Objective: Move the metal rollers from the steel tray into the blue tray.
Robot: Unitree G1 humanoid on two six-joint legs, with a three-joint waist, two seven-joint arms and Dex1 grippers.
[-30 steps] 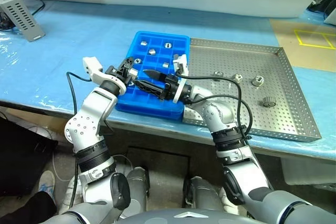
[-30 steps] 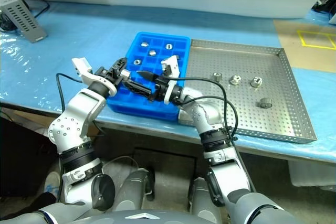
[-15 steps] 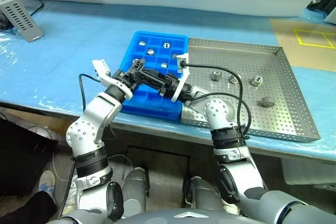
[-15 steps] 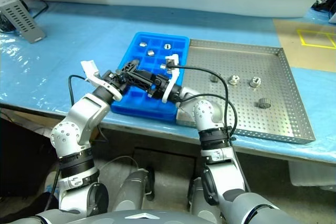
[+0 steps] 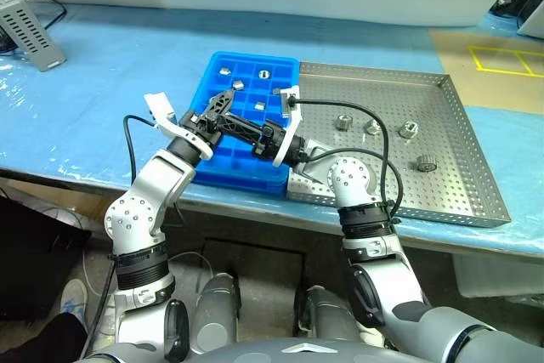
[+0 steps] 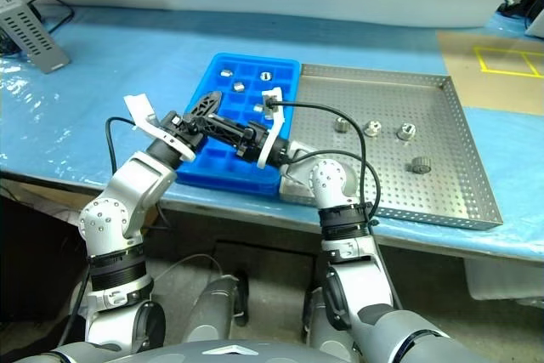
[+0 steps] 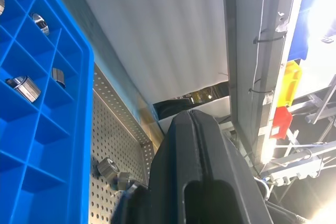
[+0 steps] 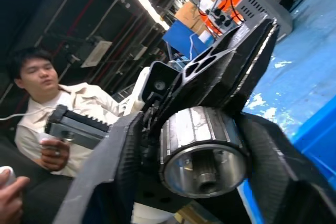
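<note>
Roller | between right end effector fingers | over blue tray

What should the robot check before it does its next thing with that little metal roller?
1. Roller between the right gripper's fingers: ok.
2. Left gripper clear of the roller: not ok, it is shut and close against it.
3. Grippers over the blue tray: ok, it seems.
4. Empty compartments in the blue tray: ok, many.
5. Steel tray emptied: not ok, four rollers lie in it.
</note>
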